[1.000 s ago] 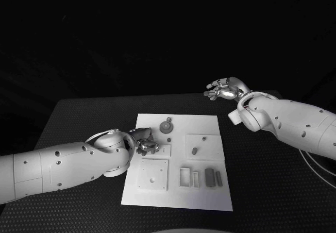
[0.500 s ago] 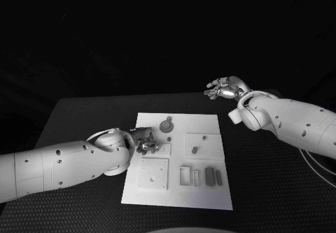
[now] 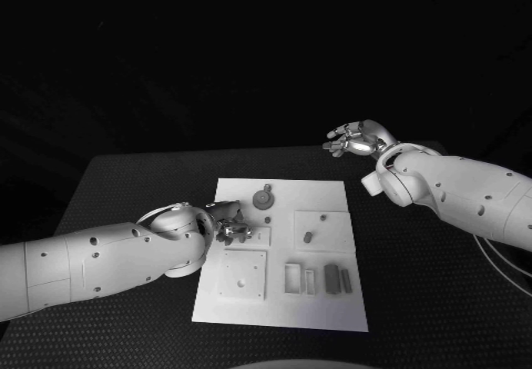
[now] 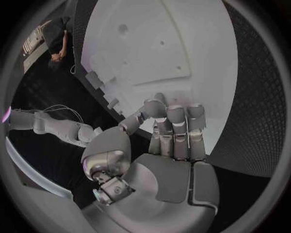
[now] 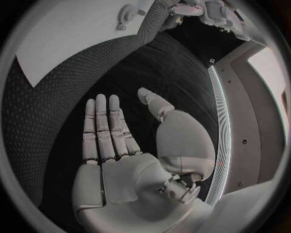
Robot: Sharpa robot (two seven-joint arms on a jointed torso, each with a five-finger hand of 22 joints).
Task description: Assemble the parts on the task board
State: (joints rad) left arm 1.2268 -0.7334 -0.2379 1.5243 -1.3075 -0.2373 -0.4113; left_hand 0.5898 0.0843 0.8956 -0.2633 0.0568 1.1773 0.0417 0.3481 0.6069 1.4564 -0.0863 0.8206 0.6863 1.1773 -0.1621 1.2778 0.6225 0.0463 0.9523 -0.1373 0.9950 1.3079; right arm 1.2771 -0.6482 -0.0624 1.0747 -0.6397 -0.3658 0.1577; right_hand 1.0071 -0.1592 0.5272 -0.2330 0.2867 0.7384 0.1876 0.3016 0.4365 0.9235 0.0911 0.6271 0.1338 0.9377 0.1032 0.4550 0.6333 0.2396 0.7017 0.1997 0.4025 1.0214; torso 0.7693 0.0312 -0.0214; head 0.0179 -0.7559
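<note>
The white task board (image 3: 283, 307) lies in the middle of the table. On it are a round grey part (image 3: 264, 201) at the far end, small pegs (image 3: 323, 218), a square plate (image 3: 242, 277) and two dark bars (image 3: 330, 280) near the front. My left hand (image 3: 231, 229) hovers low over the board's left-middle with its fingers (image 4: 172, 126) curled together and the thumb against them. Whether it pinches a part is hidden. My right hand (image 3: 355, 141) is raised beyond the board's far right corner, palm flat and fingers (image 5: 103, 126) spread, holding nothing.
Black textured table (image 3: 133, 192) surrounds the board (image 4: 182, 48) on all sides. My left forearm (image 3: 100, 257) lies across the table's left half, and my right arm (image 3: 454, 192) hangs over its right side. The board (image 5: 67, 34) and the round part (image 5: 126, 10) lie well away from the right hand.
</note>
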